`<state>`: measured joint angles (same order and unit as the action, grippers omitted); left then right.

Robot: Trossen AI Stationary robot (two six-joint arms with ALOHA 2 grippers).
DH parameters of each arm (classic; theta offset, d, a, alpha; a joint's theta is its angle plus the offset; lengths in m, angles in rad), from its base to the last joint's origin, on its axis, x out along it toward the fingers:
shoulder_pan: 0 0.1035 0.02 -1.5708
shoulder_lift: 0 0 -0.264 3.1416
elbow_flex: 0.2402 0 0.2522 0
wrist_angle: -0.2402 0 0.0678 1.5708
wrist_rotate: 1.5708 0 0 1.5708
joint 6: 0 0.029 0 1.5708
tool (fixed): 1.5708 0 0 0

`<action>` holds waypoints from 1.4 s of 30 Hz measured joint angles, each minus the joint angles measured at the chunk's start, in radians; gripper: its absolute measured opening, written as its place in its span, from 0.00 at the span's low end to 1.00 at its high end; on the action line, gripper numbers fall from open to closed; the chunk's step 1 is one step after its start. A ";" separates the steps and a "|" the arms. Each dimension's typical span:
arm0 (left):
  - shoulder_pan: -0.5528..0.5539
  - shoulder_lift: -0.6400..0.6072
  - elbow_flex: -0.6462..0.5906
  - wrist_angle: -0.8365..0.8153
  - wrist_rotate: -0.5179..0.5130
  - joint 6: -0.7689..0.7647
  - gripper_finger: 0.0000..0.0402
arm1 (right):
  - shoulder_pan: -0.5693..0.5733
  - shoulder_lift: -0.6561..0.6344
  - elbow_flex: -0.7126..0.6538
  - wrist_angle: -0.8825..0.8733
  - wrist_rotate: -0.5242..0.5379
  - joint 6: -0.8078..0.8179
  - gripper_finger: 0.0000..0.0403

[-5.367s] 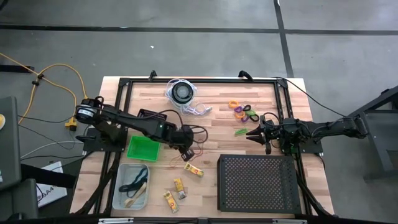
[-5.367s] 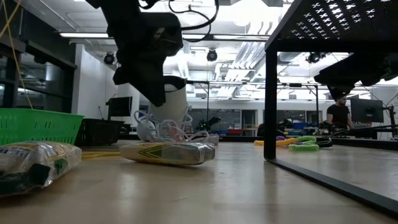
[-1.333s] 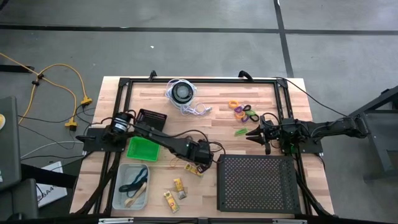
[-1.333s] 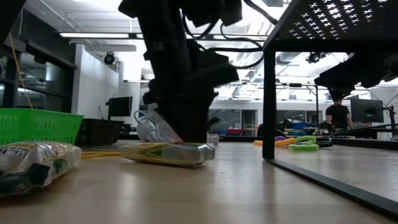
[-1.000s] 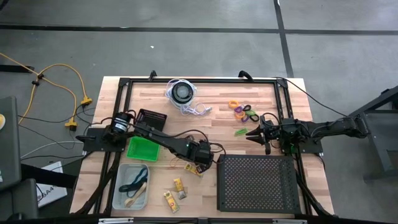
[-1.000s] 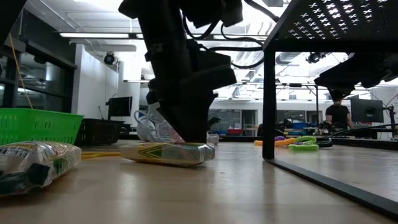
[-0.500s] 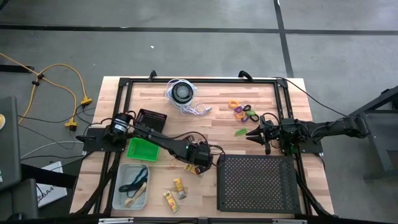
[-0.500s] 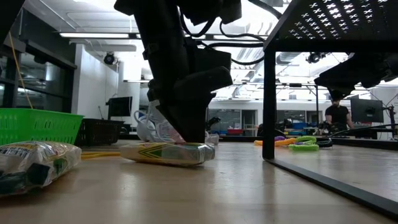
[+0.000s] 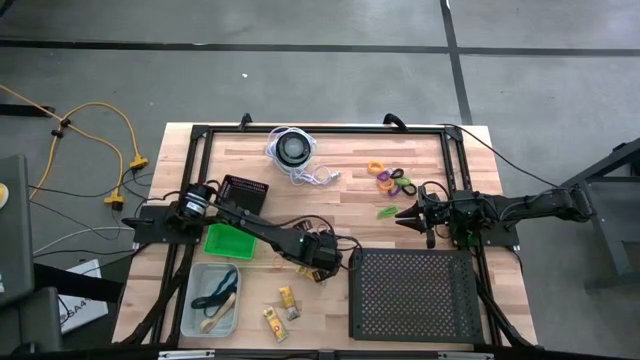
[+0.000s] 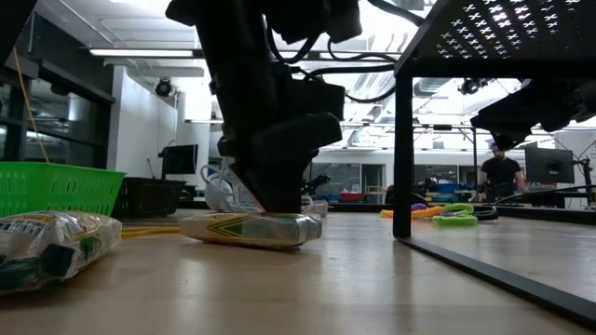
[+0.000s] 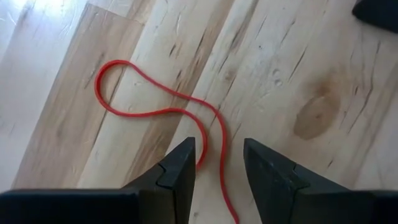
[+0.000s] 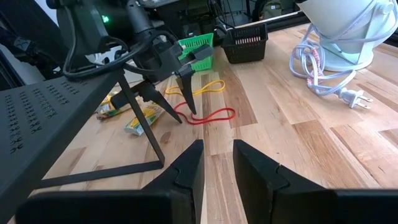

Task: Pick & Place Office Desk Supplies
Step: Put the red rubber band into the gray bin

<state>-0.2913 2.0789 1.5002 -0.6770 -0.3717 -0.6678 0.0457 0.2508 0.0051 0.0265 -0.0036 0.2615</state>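
Observation:
A red rubber band [image 11: 155, 112] lies flat on the wood left of the black tray; the right wrist view also shows this band [image 12: 211, 116]. My left gripper [image 11: 219, 163] stands open over it, fingers slanting down, and shows from above [image 9: 320, 264] too. Yellow packets [image 9: 287, 297] lie near the front, one of them [image 10: 251, 228] right beside the gripper. A yellow band [image 12: 208, 87] lies just beyond the red one. Coloured rings [image 9: 390, 178] and a green clip [image 9: 386, 212] lie at the far right. My right gripper [image 12: 217, 163] waits open at the right edge, with nothing between its fingers. My left gripper comes at the red band from above, slanting down. One strand of the band [image 11: 217, 140] runs between its open fingers, and a bend of it disappears at the inner edge of one fingertip [image 11: 186, 158]. Whether a finger touches the band, I cannot tell.
The large black perforated tray [image 9: 412, 293] stands on legs close to the left gripper's right. A green basket [image 9: 230, 238], a clear bin [image 9: 212, 298] with bands in it and a small black basket [image 9: 243, 188] are at the left. The round disc with its white cord [image 9: 292, 148] sits at the back.
My left gripper has moved down and sideways to the red band and rolled a little about its own axis. Its fingers have opened wider.

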 joint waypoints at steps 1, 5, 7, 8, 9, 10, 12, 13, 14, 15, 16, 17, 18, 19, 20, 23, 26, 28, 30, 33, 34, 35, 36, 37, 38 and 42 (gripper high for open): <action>0.000 0.000 0.000 -0.001 0.000 0.000 0.32 | 0.000 0.000 0.000 0.000 0.000 0.000 0.18; 0.001 0.000 0.000 -0.014 -0.002 0.000 0.32 | 0.000 0.000 0.000 0.000 0.000 0.000 0.18; 0.003 0.000 0.000 -0.020 -0.005 0.000 0.32 | 0.000 0.000 0.000 0.000 0.000 0.000 0.18; 0.004 0.000 0.000 -0.022 -0.005 0.000 0.32 | 0.000 0.000 0.000 0.000 0.000 0.000 0.18; 0.005 0.000 0.000 -0.024 -0.006 0.000 0.32 | 0.000 0.000 0.000 0.000 0.000 0.000 0.18; 0.005 0.000 0.000 -0.026 -0.007 0.000 0.32 | 0.000 0.000 0.000 0.000 0.000 0.000 0.18; 0.009 0.000 0.000 -0.032 -0.009 0.000 0.32 | 0.000 0.000 0.000 0.000 0.000 0.000 0.18; 0.011 0.000 0.001 -0.036 -0.009 0.000 0.32 | 0.000 0.000 0.000 0.000 0.000 0.000 0.18; 0.013 0.000 0.001 -0.040 -0.009 0.000 0.32 | 0.000 0.000 0.000 0.000 0.000 0.000 0.18; 0.015 0.000 0.001 -0.043 -0.009 0.000 0.32 | 0.000 0.000 0.000 0.000 0.000 0.000 0.18; 0.017 0.000 0.001 -0.046 -0.009 0.000 0.32 | 0.000 0.000 0.000 0.000 0.000 0.000 0.18; 0.020 0.000 0.001 -0.048 -0.009 0.001 0.32 | 0.000 0.000 0.000 0.000 0.000 0.000 0.18; 0.021 0.000 0.001 -0.048 -0.009 0.006 0.32 | 0.000 0.000 0.000 0.000 0.000 0.000 0.18; 0.022 0.000 0.001 -0.048 -0.009 0.010 0.32 | 0.000 0.000 0.000 0.000 0.000 0.000 0.18; 0.024 0.000 0.001 -0.049 -0.009 0.010 0.32 | 0.000 0.000 0.000 0.000 0.000 0.000 0.18; 0.030 0.000 0.001 -0.049 -0.005 0.010 0.32 | 0.000 0.000 0.000 0.000 0.000 0.000 0.18; 0.034 0.000 0.001 -0.051 0.003 0.017 0.32 | 0.000 0.000 0.000 0.000 0.000 0.000 0.18; 0.038 0.000 0.001 -0.051 0.006 0.017 0.32 | 0.000 0.000 0.000 0.000 0.000 0.000 0.18; 0.041 0.000 0.001 -0.051 0.016 0.016 0.32 | 0.000 0.000 0.000 0.000 0.000 0.000 0.18; 0.049 0.000 0.002 -0.052 0.031 0.015 0.32 | 0.000 0.000 0.000 0.000 0.000 0.000 0.18; 0.053 0.000 0.002 -0.052 0.045 0.009 0.32 | 0.000 0.000 0.000 0.000 0.000 0.000 0.18; 0.057 0.000 0.002 -0.053 0.061 0.000 0.32 | 0.000 0.000 0.000 0.000 0.000 0.000 0.18; 0.061 0.000 0.002 -0.056 0.079 -0.013 0.32 | 0.000 0.000 0.000 0.000 0.000 0.000 0.18; 0.063 0.000 0.003 -0.061 0.095 -0.028 0.32 | 0.000 0.000 0.000 0.000 0.000 0.000 0.18; 0.065 0.000 0.003 -0.068 0.103 -0.044 0.32 | 0.000 0.000 0.000 0.000 0.000 0.000 0.18; 0.066 0.000 0.005 -0.099 0.108 -0.073 0.32 | 0.000 0.000 0.000 0.000 0.000 0.000 0.18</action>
<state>-0.2256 2.0789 1.5047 -0.7759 -0.2636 -0.7405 0.0457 0.2508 0.0055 0.0265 -0.0032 0.2615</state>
